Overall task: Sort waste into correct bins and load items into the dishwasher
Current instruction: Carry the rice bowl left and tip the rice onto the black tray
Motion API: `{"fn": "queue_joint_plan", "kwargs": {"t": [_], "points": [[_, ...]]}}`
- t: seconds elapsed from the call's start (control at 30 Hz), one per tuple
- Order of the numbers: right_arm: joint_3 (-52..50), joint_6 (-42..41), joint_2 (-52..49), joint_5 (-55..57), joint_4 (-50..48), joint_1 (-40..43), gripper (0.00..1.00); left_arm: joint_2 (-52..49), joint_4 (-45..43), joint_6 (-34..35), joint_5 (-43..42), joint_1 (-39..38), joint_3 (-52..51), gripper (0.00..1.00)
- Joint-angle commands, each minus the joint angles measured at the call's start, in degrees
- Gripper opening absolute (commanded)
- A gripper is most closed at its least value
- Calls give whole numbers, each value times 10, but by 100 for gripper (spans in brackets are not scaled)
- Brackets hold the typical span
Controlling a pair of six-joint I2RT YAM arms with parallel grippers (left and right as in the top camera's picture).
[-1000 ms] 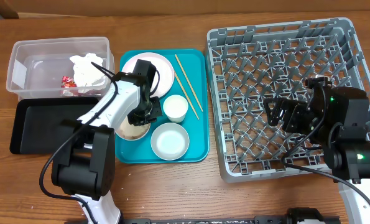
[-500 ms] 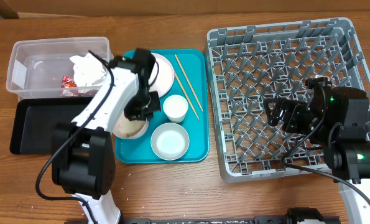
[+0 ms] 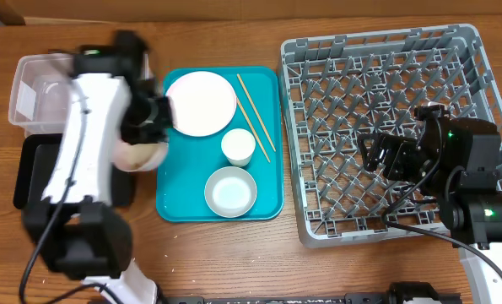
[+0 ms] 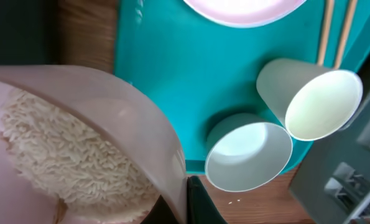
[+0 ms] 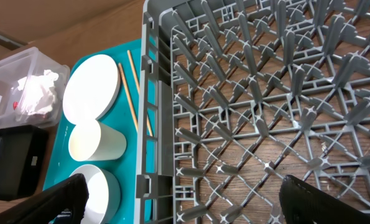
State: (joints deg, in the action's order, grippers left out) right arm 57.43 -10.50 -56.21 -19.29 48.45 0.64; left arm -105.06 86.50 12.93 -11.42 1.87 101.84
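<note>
Carrying: the left gripper (image 4: 186, 196) was clamped on the rim of the pinkish-white bowl (image 3: 141, 155), with rice (image 4: 60, 155) heaped inside.
Bowl position: left-centre of the overhead frame, just off the left edge of the teal tray (image 3: 183, 198) and about over the right end of the black tray (image 3: 31, 173). Height was well clear of the table.
Right gripper (image 3: 367, 154): jaws stood wide apart holding nothing, over the rack (image 3: 377, 76) at the right of frame.
Done: the tissue (image 5: 38, 87) and a red speck I took for the wrapper (image 5: 15, 105) lay in the clear tub (image 5: 4, 74).
Left to do: the rice was not yet tipped out. The plate (image 3: 200, 103), cup (image 3: 238, 147), grey-green bowl (image 3: 230, 191) and chopsticks (image 3: 255, 114) all sat on the teal tray. No dishes were visible in the rack.
Progress: my read was that dry waste was sorted, food waste was in hand, and dish loading had not started.
Overhead only: it gave the whole layout and full rack, but the left arm (image 3: 86, 152) was motion-blurred and covered most of the tub.
Right wrist only: it showed the tub contents at its upper left and the spread of its own fingers.
Left wrist only: it showed the rice and the pinch on the bowl rim. Neither could be made out from above.
</note>
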Motion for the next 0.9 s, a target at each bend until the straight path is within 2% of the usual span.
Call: {"fn": "queue_joint_plan", "kwargs": {"t": [0.0,0.13,0.3,0.37,0.4,0.53,0.7,0.87], "points": [[17,-2,1,-3,-3,-3,100,27,-14,-134,-137,92,13,4],[17,-2,1,-3,6,-3,100,7,-21,-228,-273,198,-8,4],[17,-2,1,-4,8,-3,100,3,-46,-284,-379,297,-73,4],[17,-2,1,-3,10,-3,100,3,-87,-283,-409,336,-113,4],[17,-2,1,-3,13,-3,100,1,-129,-280,-453,373,-152,4],[17,-2,1,-3,14,-3,100,-23,-199,-280,-558,437,-213,4],[17,-2,1,-3,14,-3,100,-78,-250,-279,-641,464,-226,4],[17,-2,1,-3,18,-3,100,-143,-238,-261,-793,464,-226,4]]}}
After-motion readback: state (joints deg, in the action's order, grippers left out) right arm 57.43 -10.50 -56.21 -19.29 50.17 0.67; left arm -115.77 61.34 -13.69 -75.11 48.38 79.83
